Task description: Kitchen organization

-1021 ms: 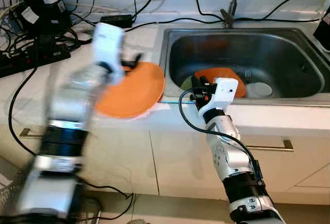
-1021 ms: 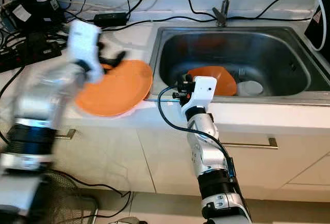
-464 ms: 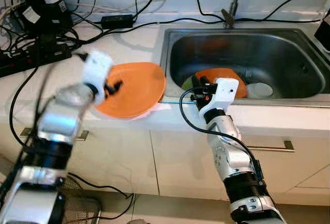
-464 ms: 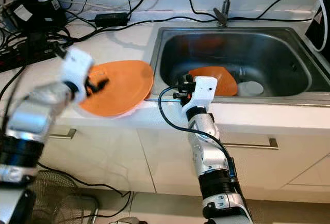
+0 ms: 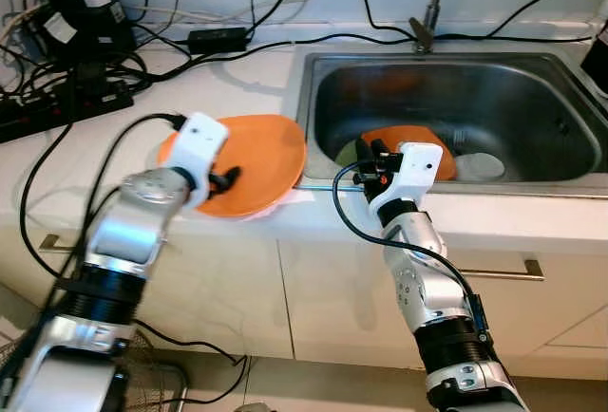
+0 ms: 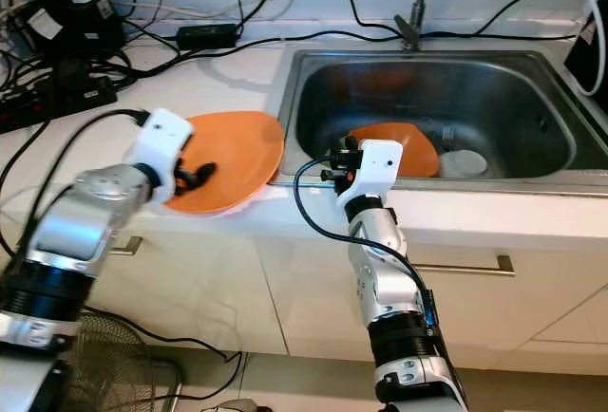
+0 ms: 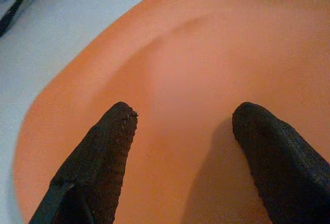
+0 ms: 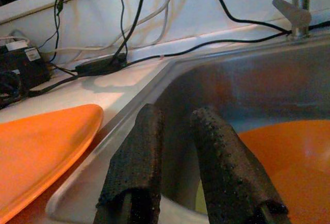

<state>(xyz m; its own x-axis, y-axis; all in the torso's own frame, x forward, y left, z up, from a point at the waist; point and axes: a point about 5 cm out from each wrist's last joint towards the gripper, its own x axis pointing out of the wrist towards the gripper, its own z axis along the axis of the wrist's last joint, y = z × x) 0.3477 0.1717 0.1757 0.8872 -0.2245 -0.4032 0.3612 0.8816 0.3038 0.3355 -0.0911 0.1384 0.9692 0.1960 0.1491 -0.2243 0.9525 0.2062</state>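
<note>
Orange plate on the counter lies under the spread-fingered left hand

**Count at the sink**

Two orange plates: one on the tabletop, one in the single steel sink. One white dish beside it. One faucet. Two robot arms. Several black cables, too tangled to count.

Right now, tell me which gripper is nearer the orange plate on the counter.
Left. The left gripper hovers open over the orange plate; the right gripper sits at the sink edge.
</note>
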